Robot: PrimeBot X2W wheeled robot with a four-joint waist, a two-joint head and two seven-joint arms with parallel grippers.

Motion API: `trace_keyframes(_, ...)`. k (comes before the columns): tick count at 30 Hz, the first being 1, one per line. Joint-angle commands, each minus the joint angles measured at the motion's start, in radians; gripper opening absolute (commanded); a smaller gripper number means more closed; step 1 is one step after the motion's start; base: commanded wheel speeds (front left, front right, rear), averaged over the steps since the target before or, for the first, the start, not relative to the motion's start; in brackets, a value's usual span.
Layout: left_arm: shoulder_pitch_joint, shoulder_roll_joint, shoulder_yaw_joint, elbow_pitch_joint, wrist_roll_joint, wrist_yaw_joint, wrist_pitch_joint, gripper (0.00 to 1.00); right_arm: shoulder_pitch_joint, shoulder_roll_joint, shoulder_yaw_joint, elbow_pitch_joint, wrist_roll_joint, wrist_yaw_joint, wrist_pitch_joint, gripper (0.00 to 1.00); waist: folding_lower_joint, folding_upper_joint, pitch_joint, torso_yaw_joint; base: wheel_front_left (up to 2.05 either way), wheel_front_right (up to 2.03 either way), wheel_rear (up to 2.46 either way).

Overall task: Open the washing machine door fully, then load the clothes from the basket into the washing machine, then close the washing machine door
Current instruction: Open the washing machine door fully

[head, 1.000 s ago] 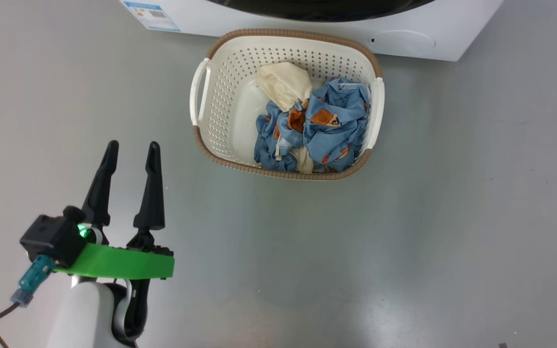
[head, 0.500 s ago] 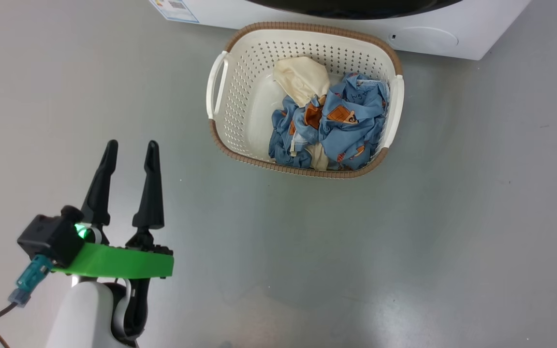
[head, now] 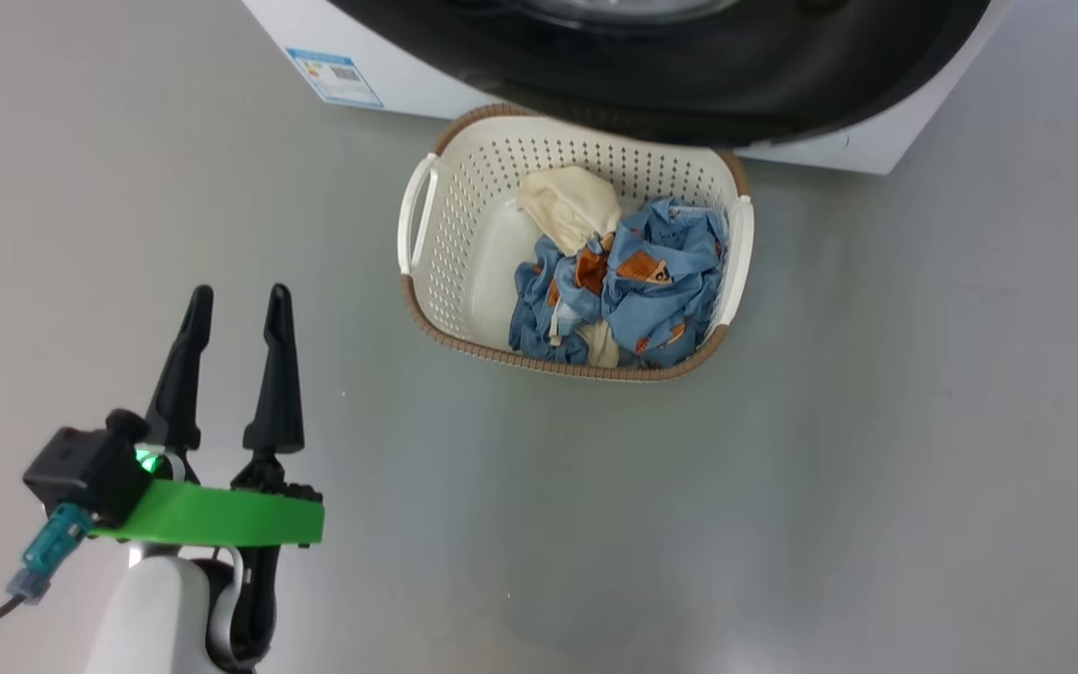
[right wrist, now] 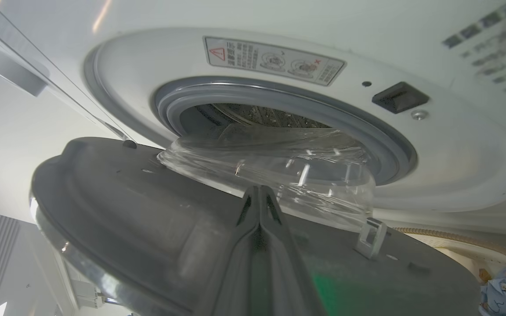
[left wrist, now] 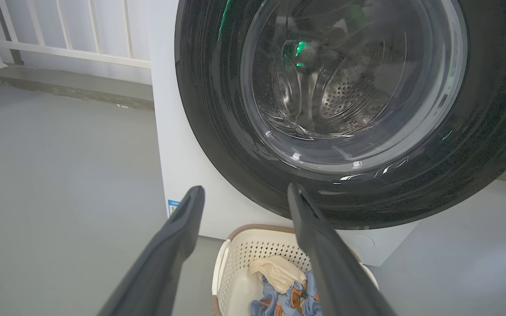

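Grey floor point(head: 782, 487); door point(head: 689, 75) top cropped; left pincer point(head: 239, 294) spread, right pincer point(right wrist: 259, 191) pressed together.

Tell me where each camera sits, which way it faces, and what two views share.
Head: high up, facing down at the floor, basket and clothes; open left gripper at lower left.
Left wrist: low, facing forward at the door, outer side; its two fingers spread.
Right wrist: between the ajar door and machine, facing the gasket; right gripper shut.
Shared: head and left wrist both show basket, clothes, door.
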Motion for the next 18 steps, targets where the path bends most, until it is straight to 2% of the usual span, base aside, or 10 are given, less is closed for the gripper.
trace_keyframes(1,0.029,0.025,0.037,-0.013,0.01,-0.003,-0.008,1.0,0.044,0.04,0.008,-0.054,0.01,0.002,0.018,0.0,0.0,0.0,-0.037,-0.011,0.0,0.0,0.0)
trace_keyframes(18,0.128,0.037,0.053,0.02,0.045,-0.003,-0.008,1.0,0.319,0.084,0.021,-0.144,0.069,0.002,0.113,0.0,0.0,0.0,-0.22,0.006,0.0,0.0,0.0)
